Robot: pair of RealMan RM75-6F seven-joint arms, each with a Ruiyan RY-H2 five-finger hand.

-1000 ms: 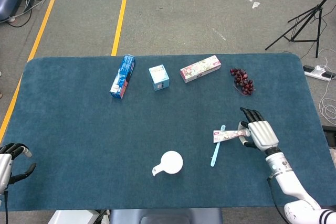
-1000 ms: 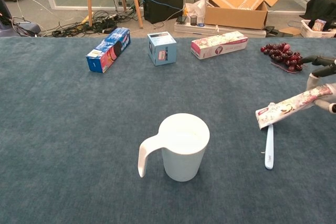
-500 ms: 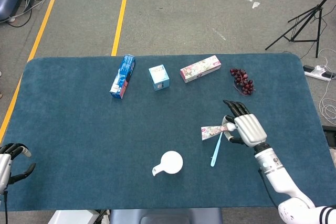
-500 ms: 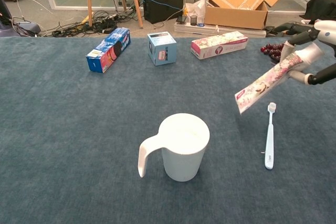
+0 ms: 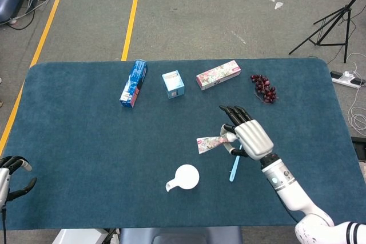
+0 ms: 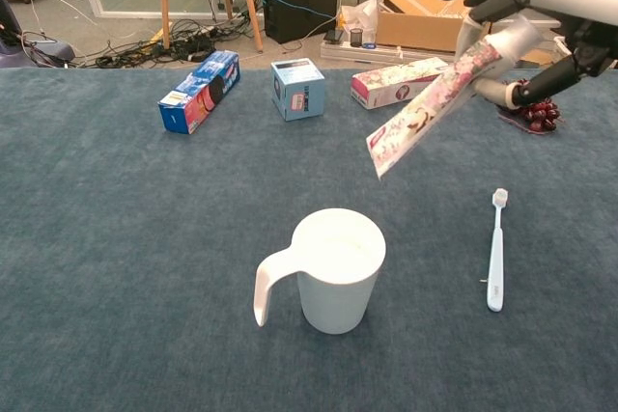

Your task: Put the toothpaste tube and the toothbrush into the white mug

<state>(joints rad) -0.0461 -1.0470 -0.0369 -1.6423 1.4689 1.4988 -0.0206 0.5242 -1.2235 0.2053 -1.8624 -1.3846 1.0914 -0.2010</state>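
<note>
My right hand point(image 5: 247, 135) point(image 6: 541, 16) holds the floral toothpaste tube point(image 5: 211, 143) point(image 6: 435, 99) in the air, its flat end tilted down and to the left, up and to the right of the white mug point(image 5: 186, 176) point(image 6: 336, 268). The mug stands upright on the blue table, handle to its left. A light blue toothbrush point(image 5: 234, 166) point(image 6: 495, 253) lies flat on the cloth to the right of the mug. My left hand point(image 5: 10, 175) hovers open above the table's near left corner, holding nothing.
Along the far side of the table point(image 5: 86, 141) lie a blue box point(image 5: 133, 83), a small light blue carton point(image 5: 172, 84), a floral toothpaste box point(image 5: 217, 74) and a bunch of dark grapes point(image 5: 264, 88). A tripod point(image 5: 337, 21) stands on the floor beyond the right edge.
My right hand has lifted the toothpaste tube off the table and carried it up and to the left, toward the mug. The toothbrush stays where it lay.
</note>
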